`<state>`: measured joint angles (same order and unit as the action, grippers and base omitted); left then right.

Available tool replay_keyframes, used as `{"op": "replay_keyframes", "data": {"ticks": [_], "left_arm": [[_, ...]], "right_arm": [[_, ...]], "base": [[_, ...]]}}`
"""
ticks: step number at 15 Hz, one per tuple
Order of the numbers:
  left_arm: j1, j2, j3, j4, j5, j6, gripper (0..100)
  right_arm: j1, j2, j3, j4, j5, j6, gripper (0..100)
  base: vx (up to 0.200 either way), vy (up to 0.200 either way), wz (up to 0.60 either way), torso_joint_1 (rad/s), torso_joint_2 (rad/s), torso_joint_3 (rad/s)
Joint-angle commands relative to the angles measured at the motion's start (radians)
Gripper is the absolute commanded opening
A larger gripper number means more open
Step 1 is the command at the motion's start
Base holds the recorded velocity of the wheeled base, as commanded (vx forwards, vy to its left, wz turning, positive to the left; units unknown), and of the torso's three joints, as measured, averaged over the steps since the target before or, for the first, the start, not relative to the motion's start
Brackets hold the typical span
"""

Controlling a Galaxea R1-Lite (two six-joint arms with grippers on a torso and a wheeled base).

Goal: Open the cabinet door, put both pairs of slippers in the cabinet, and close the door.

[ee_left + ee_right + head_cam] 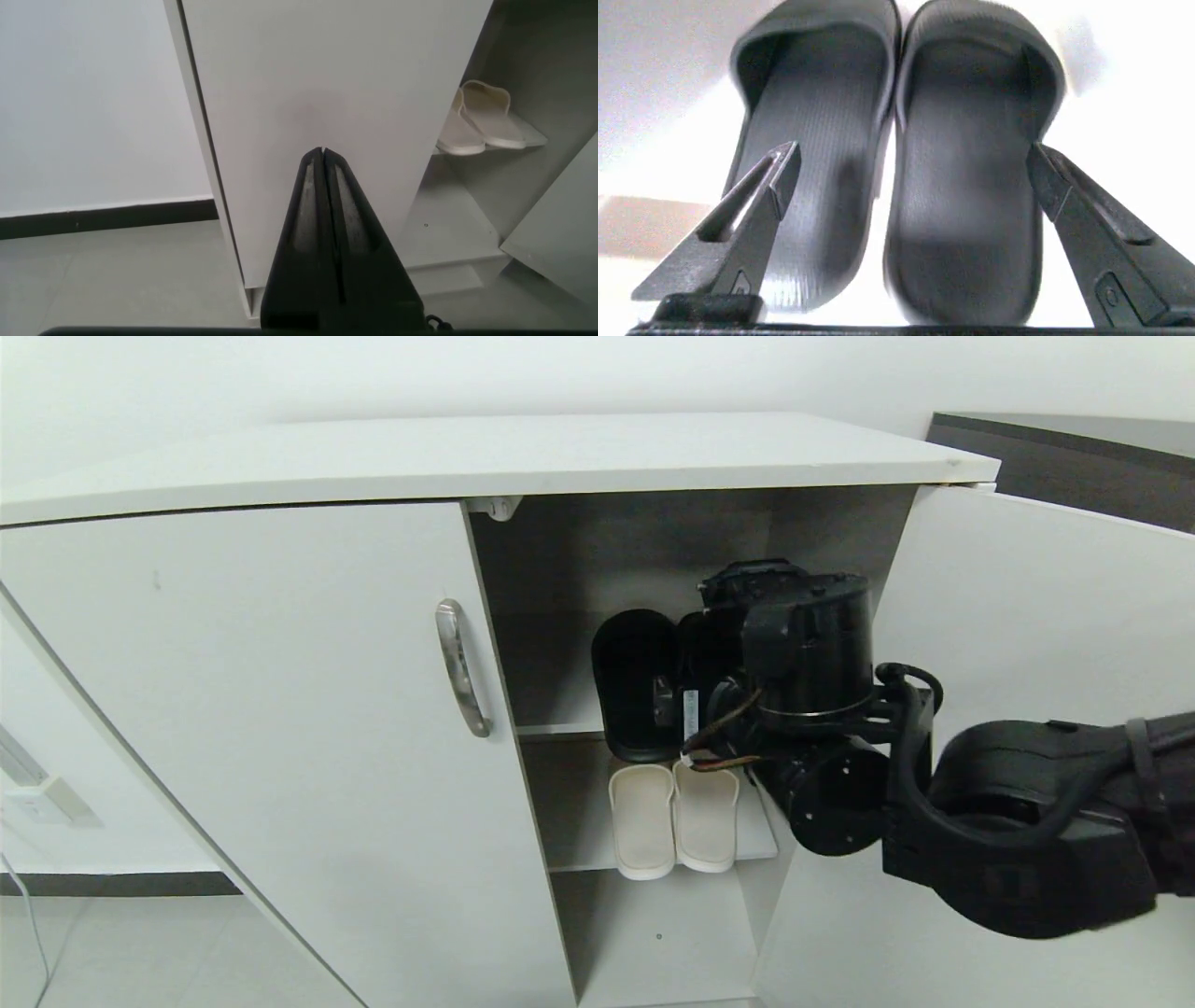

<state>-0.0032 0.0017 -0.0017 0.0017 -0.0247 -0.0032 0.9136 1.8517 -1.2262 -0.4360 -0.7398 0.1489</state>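
**Black pair at the upper shelf, door waiting to be shut**

The cabinet point(467, 457) is standing with its right door point(1027, 616) swung wide and its left door point(233, 709) shut. The white slippers point(672, 817) are lying side by side on the lower shelf point(579, 845), heels toward the opening. The black slippers point(635, 681) are sitting at the upper shelf point(560, 730), deep in the compartment. Whether they are lying flat or tipping up against the back wall is hard to tell.

The right gripper point(913, 154) is sitting inside the opening with its fingers spread wide, one on each outer side of the black pair and pinching nothing. The left gripper point(322, 159) is hanging low in front of the shut left door, its fingers pressed together on nothing.

By the look of it, the placing of the second pair is finishing, so the stowing step is all but done. The next move is calling for the right arm to back straight out without dragging a slipper along. It then has to clear the shelf edges and the door before the right door is pushed closed
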Motion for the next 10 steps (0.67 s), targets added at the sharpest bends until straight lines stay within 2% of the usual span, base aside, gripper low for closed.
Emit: {"op": "replay_keyframes", "data": {"ticks": [1, 3, 4, 6, 10], "left_arm": [[0.000, 0.000, 0.002, 0.000, 0.000, 0.000, 0], [0.000, 0.000, 0.000, 0.000, -0.001, 0.000, 0], [0.000, 0.000, 0.000, 0.000, 0.000, 0.002, 0], [0.000, 0.000, 0.000, 0.000, 0.000, 0.002, 0], [0.000, 0.000, 0.002, 0.000, -0.001, 0.003, 0]], "right_arm": [[0.022, -0.091, 0.122, -0.073, 0.010, -0.006, 100], [0.041, -0.135, 0.198, -0.118, 0.017, -0.012, 100], [0.051, -0.149, 0.215, -0.121, 0.033, -0.012, 0], [0.083, -0.178, 0.247, -0.129, 0.040, -0.012, 0], [0.093, -0.166, 0.254, -0.127, 0.046, -0.014, 0]], "base": [[0.000, 0.000, 0.00, 0.000, 0.00, 0.000], [0.000, 0.000, 0.00, 0.000, 0.00, 0.000], [0.000, 0.000, 0.00, 0.000, 0.00, 0.000], [0.000, 0.000, 0.00, 0.000, 0.00, 0.000], [0.000, 0.000, 0.00, 0.000, 0.00, 0.000]]}}
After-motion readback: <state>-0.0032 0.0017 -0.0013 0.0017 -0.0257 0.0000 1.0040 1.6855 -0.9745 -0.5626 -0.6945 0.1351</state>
